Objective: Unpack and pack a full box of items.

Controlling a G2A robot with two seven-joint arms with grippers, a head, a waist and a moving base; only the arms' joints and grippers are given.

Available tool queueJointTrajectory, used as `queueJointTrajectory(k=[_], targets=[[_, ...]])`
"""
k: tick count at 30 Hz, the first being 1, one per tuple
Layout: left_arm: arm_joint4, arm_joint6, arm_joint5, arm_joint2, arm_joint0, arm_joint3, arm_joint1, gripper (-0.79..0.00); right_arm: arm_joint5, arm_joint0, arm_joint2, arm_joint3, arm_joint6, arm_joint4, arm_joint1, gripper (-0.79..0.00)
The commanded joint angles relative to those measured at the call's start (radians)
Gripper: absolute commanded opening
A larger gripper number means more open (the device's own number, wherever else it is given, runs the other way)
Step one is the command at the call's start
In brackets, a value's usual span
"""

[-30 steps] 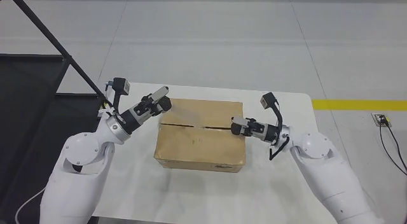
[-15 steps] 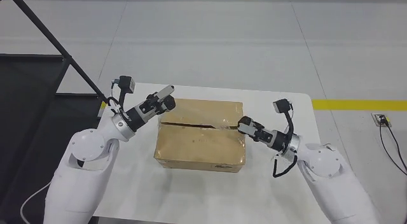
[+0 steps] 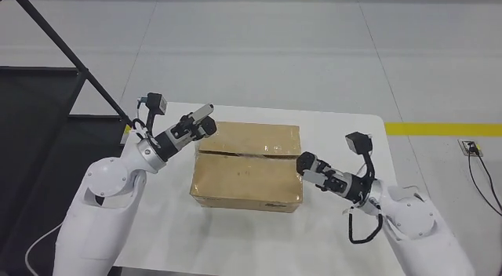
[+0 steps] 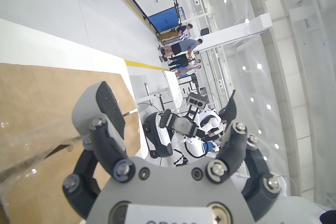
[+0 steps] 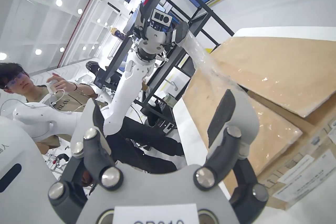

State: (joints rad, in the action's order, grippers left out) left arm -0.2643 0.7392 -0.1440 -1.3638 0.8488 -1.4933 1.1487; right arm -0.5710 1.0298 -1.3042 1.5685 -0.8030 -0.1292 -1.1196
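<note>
A brown cardboard box sits mid-table, its top flaps meeting at a seam that gapes slightly. My left gripper hovers above the box's far left corner, open. A strip of clear tape stretches from the seam up to one of its fingers; the same tape lies along the seam beside that finger. My right gripper is open just off the box's right side, near the seam's end, and holds nothing.
The white table has bare room right of and in front of the box. A black frame and a dark mat stand off the table's left side.
My right gripper has drawn back from the seam's right end, toward the near right of the table. The left gripper stayed put.
</note>
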Motion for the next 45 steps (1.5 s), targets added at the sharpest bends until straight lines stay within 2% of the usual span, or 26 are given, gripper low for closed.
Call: queueJointTrajectory(k=[1,4,8,12,17,21,24,29,36,45], targets=[[0.0,0.0,-0.001,0.002,-0.003,0.002,0.0,0.0,0.043,-0.009,0.013,0.0,0.026,0.024,-0.002,0.0],[-0.005,0.0,-0.001,0.0,-0.002,-0.002,-0.001,0.0,0.087,-0.033,0.038,-0.016,-0.002,0.024,-0.004,0.0],[-0.019,0.005,0.002,-0.007,0.002,-0.006,-0.003,0.0,0.145,-0.092,0.098,-0.047,-0.109,0.036,-0.008,0.0],[-0.023,0.004,0.001,-0.008,0.003,-0.008,-0.004,0.0,0.112,-0.13,0.154,-0.062,-0.171,0.014,-0.015,0.0],[-0.02,-0.002,0.006,-0.001,0.003,-0.013,-0.004,0.0,0.095,-0.129,0.236,-0.029,-0.029,0.2,-0.032,0.0],[-0.022,-0.003,0.005,0.003,0.001,-0.017,-0.004,0.0,0.15,-0.117,0.262,-0.007,0.202,0.356,-0.046,0.0],[-0.024,-0.005,0.005,0.0,0.001,-0.019,-0.005,0.0,0.143,-0.1,0.279,0.008,0.299,0.412,-0.054,0.0],[-0.038,-0.002,0.003,-0.009,0.007,-0.021,-0.008,0.0,0.114,-0.093,0.272,0.01,0.283,0.393,-0.053,0.0],[-0.048,0.007,0.007,-0.004,0.007,-0.036,-0.009,0.0,0.15,-0.142,0.328,-0.017,0.23,0.406,-0.068,0.0],[-0.029,0.0,0.011,-0.001,0.009,-0.087,-0.011,0.0,0.156,-0.187,0.354,-0.068,0.241,0.398,-0.085,0.0]])
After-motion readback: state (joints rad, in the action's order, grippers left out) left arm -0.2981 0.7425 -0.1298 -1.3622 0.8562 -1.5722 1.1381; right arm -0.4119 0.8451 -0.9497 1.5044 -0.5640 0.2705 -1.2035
